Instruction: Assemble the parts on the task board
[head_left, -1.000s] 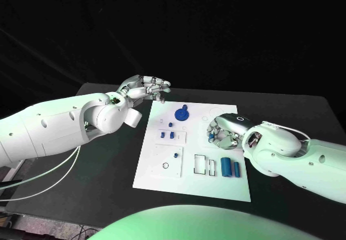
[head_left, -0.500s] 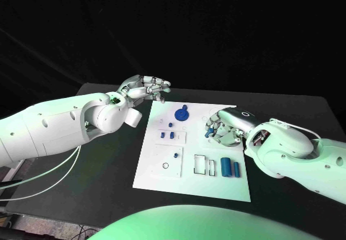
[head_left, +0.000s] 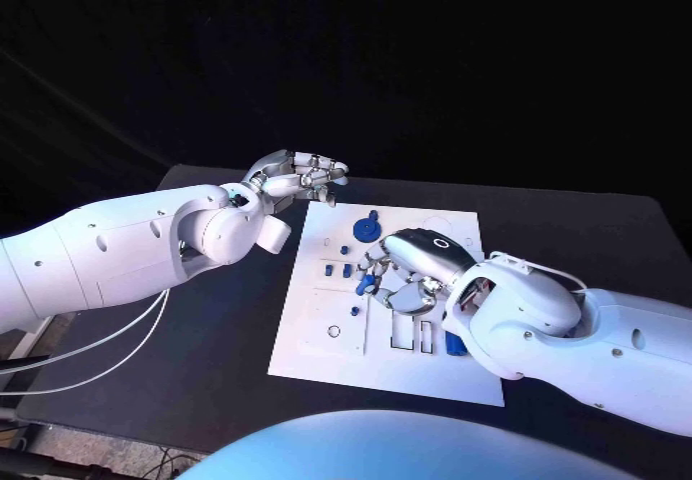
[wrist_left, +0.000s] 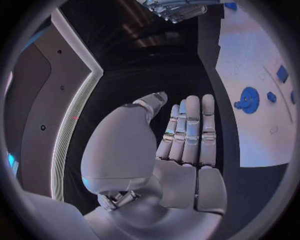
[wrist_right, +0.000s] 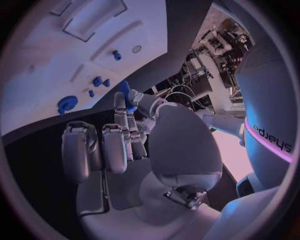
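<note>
The task board (head_left: 325, 340) is a matt white plate; the parts (head_left: 368, 229) look like smooth blue plastic. Each robot hand (head_left: 302, 176) (head_left: 400, 285) is silvery metal, the arm shells (head_left: 130, 250) glossy white, the surface (head_left: 216, 330) matt black.

Right hand (head_left: 408, 272): now over the task board's (head_left: 325, 345) middle (earlier at its right edge), pinching a small blue part (head_left: 368, 287).

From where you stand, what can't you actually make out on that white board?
- Head view: the right hand and its arm cover the task board's middle and right side.
- Right wrist view: the small blue part pinched at the fingertips is too small to identify.
- Left hand: hovers beyond the board, holding nothing.
</note>
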